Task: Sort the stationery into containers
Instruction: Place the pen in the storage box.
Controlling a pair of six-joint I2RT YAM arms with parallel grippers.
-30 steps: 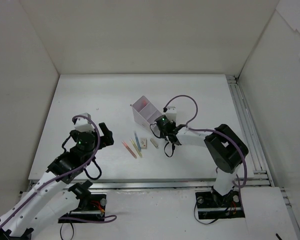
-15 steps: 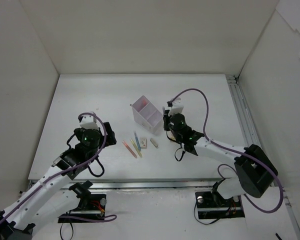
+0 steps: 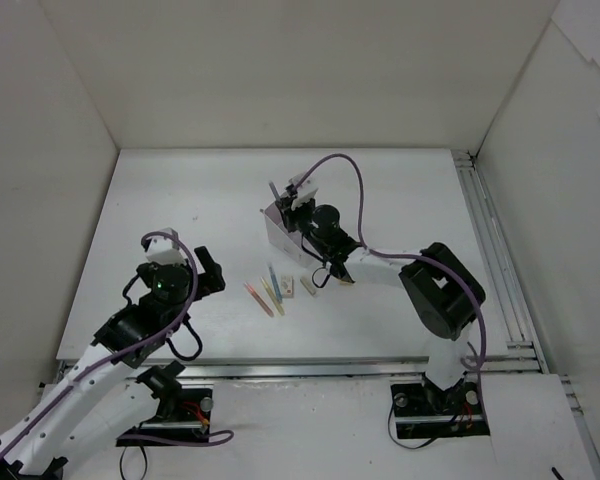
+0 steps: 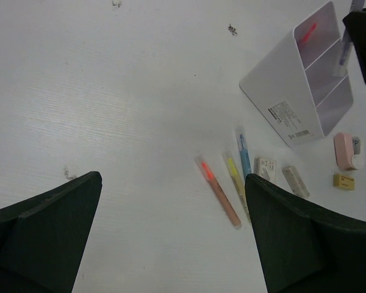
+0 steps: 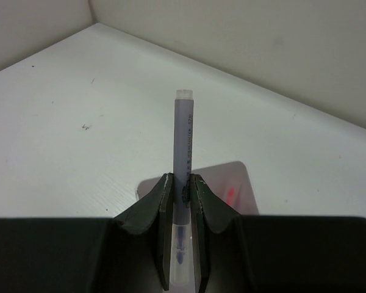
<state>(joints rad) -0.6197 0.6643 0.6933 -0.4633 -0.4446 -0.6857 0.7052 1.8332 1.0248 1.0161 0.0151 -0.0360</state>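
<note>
White desk (image 3: 180, 190) is seen under both arms. Left arm (image 3: 130, 330) is held over the near-left part of the desk. Left jaws are spread wide, released, with nothing between them. Right arm (image 3: 380, 270) is reached across to the translucent, faintly lavender rectangular plastic box (image 4: 280, 91), which is divided inside and stands mid-desk. Right jaws are clenched on a pale purple thin pen (image 5: 183, 140). It is held upright with its lower end at the box opening. Which compartment it is at cannot be told, nor whether it is already inside. One pink pen (image 4: 309, 32) is seen inside the compartment of the box farthest from the left arm. Three pens are laid side by side on the desk near the box: a pink-orange pen (image 4: 218, 191), a yellow pen (image 4: 236, 186) and a blue pen (image 4: 243, 152). Just beside them a white printed eraser block (image 4: 264, 166) and a tan eraser block (image 4: 294, 181) are laid. A pinkish eraser block (image 4: 348, 151) and a small yellow-tan eraser (image 4: 344, 180) are placed further right, apart from the pens.
</note>
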